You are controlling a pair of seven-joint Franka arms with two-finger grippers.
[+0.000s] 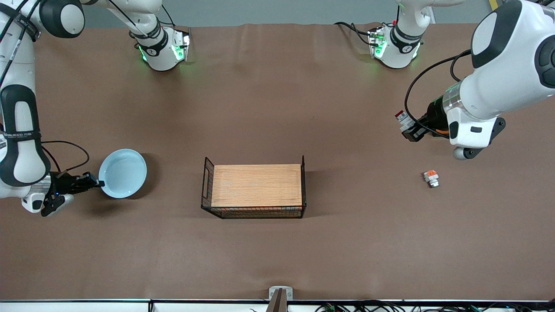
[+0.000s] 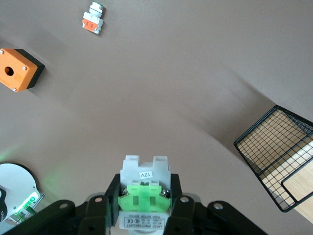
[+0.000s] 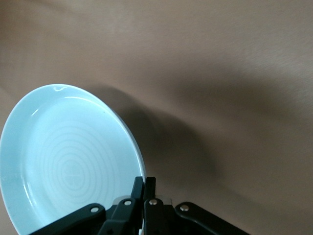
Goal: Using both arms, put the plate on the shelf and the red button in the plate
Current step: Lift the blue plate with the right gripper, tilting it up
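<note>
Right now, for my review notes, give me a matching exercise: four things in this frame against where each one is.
Things:
1. plate
2. red button
3. orange-patch switch block
4. wire basket with wooden board

Places:
A. lying free on the table toward the left arm's end
B. held by its rim in the right gripper
C. mid-table
D. clamped in the left gripper

Pairs: 1-B, 2-D, 3-A, 4-C

I see brown table covering (image 1: 277, 108), faintly creased | grey wall strip (image 1: 277, 11) along its top edge | white ledge (image 1: 73, 306) with cables nearest the camera | even light, soft shadows
</note>
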